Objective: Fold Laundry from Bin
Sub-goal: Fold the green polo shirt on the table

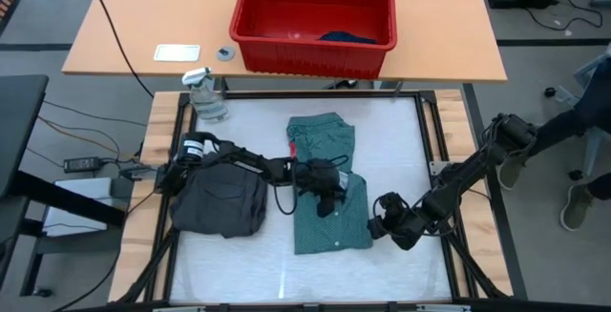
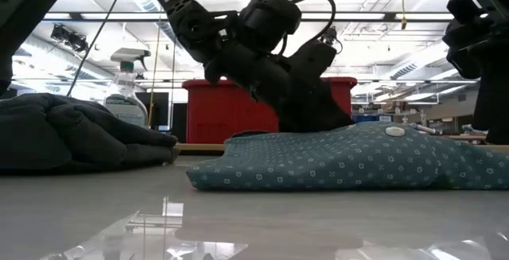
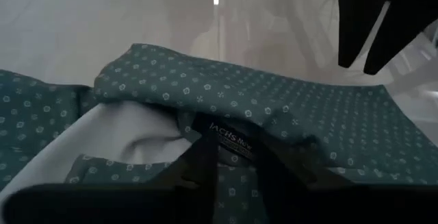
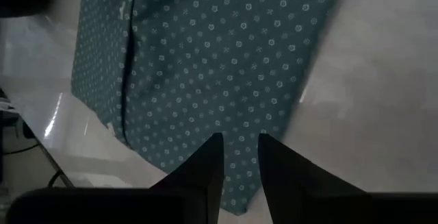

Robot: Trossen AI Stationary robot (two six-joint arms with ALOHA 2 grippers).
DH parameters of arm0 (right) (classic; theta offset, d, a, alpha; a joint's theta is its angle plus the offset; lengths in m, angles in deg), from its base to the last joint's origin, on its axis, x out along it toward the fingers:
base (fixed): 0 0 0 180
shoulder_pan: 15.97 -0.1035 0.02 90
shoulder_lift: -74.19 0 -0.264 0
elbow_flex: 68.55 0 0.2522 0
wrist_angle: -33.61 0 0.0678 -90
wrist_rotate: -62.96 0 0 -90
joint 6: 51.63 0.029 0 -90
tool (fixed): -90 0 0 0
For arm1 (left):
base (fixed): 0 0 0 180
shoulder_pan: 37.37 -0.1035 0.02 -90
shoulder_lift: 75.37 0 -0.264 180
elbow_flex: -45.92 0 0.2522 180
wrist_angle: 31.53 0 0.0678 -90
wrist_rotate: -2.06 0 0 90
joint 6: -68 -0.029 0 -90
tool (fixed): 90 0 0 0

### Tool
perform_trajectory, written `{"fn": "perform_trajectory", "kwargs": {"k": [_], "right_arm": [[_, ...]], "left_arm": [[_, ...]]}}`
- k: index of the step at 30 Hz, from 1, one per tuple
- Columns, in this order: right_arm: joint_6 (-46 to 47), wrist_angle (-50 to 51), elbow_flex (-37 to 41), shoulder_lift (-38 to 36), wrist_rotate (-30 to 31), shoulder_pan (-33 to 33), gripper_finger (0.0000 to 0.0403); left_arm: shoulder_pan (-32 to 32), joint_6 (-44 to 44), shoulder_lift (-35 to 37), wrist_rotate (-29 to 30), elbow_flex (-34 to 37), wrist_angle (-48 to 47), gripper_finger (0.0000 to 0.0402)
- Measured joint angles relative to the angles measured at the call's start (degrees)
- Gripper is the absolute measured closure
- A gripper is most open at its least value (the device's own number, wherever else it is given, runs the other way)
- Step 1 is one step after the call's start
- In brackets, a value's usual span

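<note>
A teal-green dotted shirt [image 1: 334, 226] lies folded flat mid-table, its far part [image 1: 321, 136] toward the bin; it also shows in the low view [image 2: 342, 161]. My left gripper [image 1: 326, 203] reaches from the left and comes down on the shirt's collar [image 3: 274, 94]. My right gripper [image 1: 387, 224] hovers just off the shirt's right edge [image 4: 205, 59], fingers slightly apart [image 4: 241, 145], holding nothing. A dark grey piece [image 1: 220, 202] lies bunched at the left. The red bin [image 1: 315, 59] stands on the far wooden table with a blue piece [image 1: 346, 37] inside. My left gripper [image 3: 239, 152] is closing at the shirt's collar beside the neck label [image 3: 229, 138], the cloth not yet pinched between its two fingers. The fingers slant down from the table's left side. The shirt lies flat on the table.
A spray bottle [image 1: 205, 94] stands at the table's far left corner. A white card [image 1: 177, 52] and a small round thing [image 1: 225, 52] lie left of the bin. A person's legs [image 1: 582, 193] show beyond the right edge. Bare tabletop lies along the near edge.
</note>
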Motion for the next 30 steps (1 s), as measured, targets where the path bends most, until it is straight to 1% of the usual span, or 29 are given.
{"fn": "perform_trajectory", "kwargs": {"k": [5,7,12,14,16,22,25,28,30], "right_arm": [[0.6,0.0,0.0,0.0,0.0,0.0,0.0302],[0.7,0.1,0.0,0.0,-0.1,0.0,0.0302],[1.0,-0.1,0.0,0.0,-0.2,0.0,0.0302],[1.0,-0.1,0.0,0.0,-0.2,0.0,0.0303],[1.0,-0.4,0.0,0.0,-0.3,0.0,0.0303],[1.0,-0.5,0.0,0.0,-0.3,0.0,0.0303],[1.0,-0.6,0.0,0.0,-0.6,-0.1,0.0303],[0.7,-0.9,0.0,0.0,-1.4,-0.1,0.0303],[0.6,-0.9,0.0,0.0,-1.7,-0.1,0.0303]], "left_arm": [[-0.3,-1.1,0.0,0.0,0.0,-0.5,0.0387],[-0.4,-1.1,-0.1,0.0,0.0,-0.3,0.0395],[-0.8,-0.1,-0.4,0.0,0.0,-0.3,0.0394],[-1.0,1.7,-0.1,0.0,0.0,-0.2,0.0381],[-1.1,2.5,0.1,0.0,0.0,0.4,0.0357],[-0.4,2.2,-1.6,-0.6,0.0,0.6,0.0258],[-0.1,2.2,-2.8,-1.5,0.0,1.6,0.0222],[0.2,2.1,-3.5,-1.7,0.0,2.7,0.0211],[0.3,2.0,-3.7,-1.7,0.0,2.8,0.022]]}}
